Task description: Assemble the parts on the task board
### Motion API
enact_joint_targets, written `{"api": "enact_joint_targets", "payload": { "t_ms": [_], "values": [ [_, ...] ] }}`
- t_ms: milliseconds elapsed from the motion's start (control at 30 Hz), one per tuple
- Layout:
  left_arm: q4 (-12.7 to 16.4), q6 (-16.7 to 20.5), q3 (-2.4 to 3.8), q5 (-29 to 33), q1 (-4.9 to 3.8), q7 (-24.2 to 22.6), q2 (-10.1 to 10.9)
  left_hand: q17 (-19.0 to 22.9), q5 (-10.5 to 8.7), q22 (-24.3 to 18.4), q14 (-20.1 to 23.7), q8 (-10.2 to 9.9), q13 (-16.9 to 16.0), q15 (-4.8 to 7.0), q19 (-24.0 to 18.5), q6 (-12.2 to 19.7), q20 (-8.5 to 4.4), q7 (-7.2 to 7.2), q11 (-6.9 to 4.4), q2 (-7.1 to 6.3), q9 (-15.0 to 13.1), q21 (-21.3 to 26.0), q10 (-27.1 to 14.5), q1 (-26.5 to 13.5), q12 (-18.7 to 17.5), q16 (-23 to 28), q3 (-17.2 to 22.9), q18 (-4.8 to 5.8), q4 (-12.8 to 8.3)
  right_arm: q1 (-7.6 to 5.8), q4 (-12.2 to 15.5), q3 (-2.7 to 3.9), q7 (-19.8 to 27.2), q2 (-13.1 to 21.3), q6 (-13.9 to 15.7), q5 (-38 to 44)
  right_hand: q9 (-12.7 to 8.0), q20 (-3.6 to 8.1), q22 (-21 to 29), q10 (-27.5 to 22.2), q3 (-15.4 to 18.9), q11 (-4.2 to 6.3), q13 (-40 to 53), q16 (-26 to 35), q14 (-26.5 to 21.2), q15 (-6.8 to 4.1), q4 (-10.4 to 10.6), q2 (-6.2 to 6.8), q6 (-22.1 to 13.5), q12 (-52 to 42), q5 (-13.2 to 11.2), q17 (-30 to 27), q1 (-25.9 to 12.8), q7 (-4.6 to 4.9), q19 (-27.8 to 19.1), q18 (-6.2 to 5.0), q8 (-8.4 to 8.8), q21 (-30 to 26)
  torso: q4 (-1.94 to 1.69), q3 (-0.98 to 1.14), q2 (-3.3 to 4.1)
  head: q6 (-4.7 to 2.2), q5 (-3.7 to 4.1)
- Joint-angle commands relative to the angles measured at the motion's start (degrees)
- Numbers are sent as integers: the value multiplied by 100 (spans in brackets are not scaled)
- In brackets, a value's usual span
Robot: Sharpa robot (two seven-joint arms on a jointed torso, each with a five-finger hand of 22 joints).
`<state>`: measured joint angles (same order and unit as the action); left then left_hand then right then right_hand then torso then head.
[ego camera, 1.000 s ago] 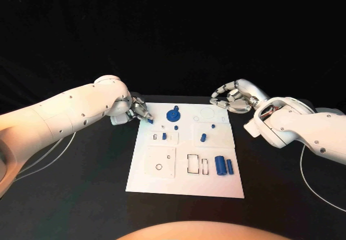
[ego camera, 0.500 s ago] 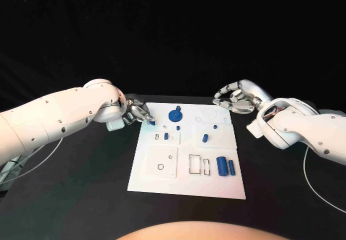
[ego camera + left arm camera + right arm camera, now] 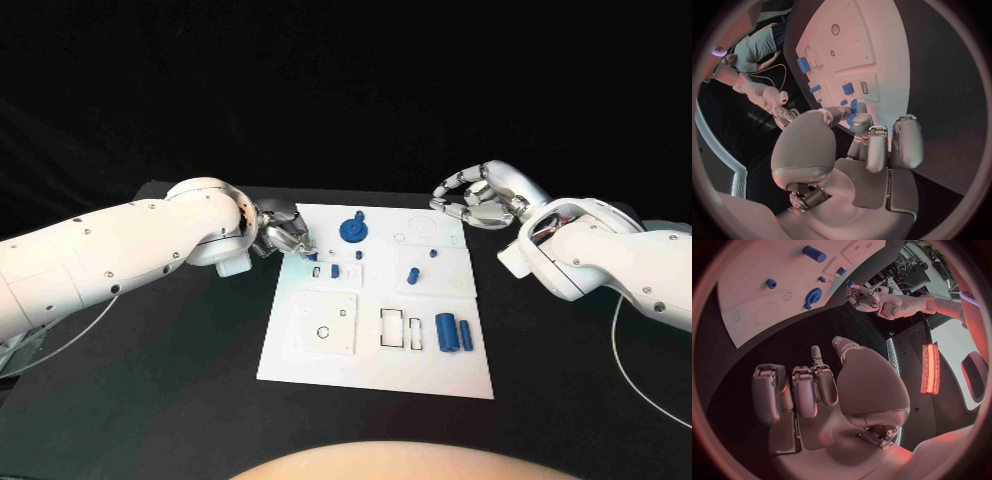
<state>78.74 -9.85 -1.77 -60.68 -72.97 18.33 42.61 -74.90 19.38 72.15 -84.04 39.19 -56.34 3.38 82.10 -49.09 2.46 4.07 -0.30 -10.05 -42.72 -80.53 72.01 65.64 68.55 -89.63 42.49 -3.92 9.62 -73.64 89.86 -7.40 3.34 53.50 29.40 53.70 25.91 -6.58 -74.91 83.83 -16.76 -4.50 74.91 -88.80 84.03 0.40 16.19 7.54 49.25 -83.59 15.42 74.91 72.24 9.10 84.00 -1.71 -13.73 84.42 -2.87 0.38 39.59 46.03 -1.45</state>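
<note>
The white task board point(image 3: 323, 358) lies in the middle of the black table. On it are a blue disc with a knob point(image 3: 351, 231), small blue pieces point(image 3: 413, 274) and two blue cylinders point(image 3: 447, 330). My left hand point(image 3: 284, 237) hovers at the board's far left edge and pinches a small blue part point(image 3: 856, 113) between thumb and fingertips point(image 3: 842, 114), low over the board point(image 3: 879, 40). My right hand point(image 3: 476, 197) hangs above the board's far right corner, fingers loosely curved and apart, holding nothing. From its wrist, the right hand point(image 3: 811, 390) is well clear of the board point(image 3: 761, 265).
Thin white cables point(image 3: 627, 370) lie on the table beside the left arm point(image 3: 87, 320) and beside the right arm. Empty outlined slots point(image 3: 392, 327) and a square plate with holes point(image 3: 326, 322) mark the board's near half.
My left hand has come slightly nearer and further in over the board's left edge, still pinching the small blue part. The right hand has barely shifted.
</note>
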Motion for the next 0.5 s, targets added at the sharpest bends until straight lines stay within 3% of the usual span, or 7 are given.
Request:
{"api": "enact_joint_targets", "payload": {
  "t_ms": [33,233,500],
  "values": [
    [21,148,-4,-420,54,-217,-20,-1393,24,6,-561,35,-15,44,23,-51,-7,1,-4,43,-7,-32,48,-19,22,28,1021,13,-986,7,6,0,23,-3,-39,12,0,49,-1043,9,-18,21,802,20,494,-30,3,-3,24,10,20,1043,-41,-3,261,12,-18,-18,6,3,5,4,-12],
    [-17,95,-18,-498,135,-179,-73,-1391,27,0,-560,35,-27,46,21,-61,-10,-2,-7,34,-3,-29,61,-23,31,29,1028,11,-995,12,7,0,23,-3,-38,12,0,49,-1043,9,-18,21,802,20,494,-30,3,-3,24,10,20,1043,-41,-3,261,12,-18,-18,11,6,9,20,-5],
    [-55,29,-31,-516,171,-50,-139,-1391,28,8,-560,36,-69,47,25,-75,-13,-4,-9,32,0,-33,92,-32,59,29,1035,13,-996,15,7,0,28,-8,-36,12,0,49,-1043,9,-18,21,802,20,494,-30,3,-3,24,10,20,1043,-41,-3,261,12,-18,-18,9,10,6,34,-5]
  ]
}}
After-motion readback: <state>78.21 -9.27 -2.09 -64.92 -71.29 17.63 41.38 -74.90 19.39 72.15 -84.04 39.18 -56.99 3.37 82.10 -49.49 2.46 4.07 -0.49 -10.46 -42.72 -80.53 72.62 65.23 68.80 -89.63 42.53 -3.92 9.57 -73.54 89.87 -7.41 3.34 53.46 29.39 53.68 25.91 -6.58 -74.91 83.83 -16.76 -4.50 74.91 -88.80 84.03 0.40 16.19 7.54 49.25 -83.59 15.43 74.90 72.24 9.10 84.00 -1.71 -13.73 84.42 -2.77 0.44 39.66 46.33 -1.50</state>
